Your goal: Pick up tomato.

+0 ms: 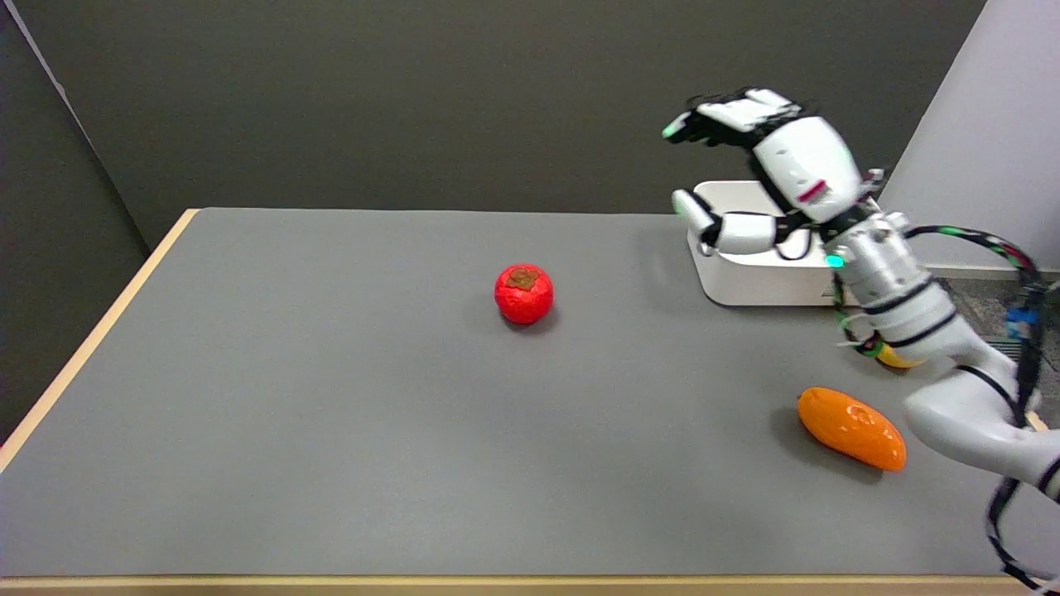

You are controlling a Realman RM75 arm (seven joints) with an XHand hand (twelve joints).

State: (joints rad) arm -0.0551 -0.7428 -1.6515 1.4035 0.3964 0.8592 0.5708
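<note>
A red tomato (523, 293) with a brown stem patch on top sits on the grey table (331, 414), near its middle. My right hand (766, 170) hangs in the air well to the right of the tomato, above the white bin. Its fingers are spread apart, thumb below and the others stretched out to the left, with nothing between them. A wide stretch of bare table lies between the hand and the tomato.
A white bin (749, 277) stands at the back right, partly behind my hand and wrist. An orange oblong fruit (853, 428) lies at the front right. A small yellow object (896, 358) peeks out from under my forearm.
</note>
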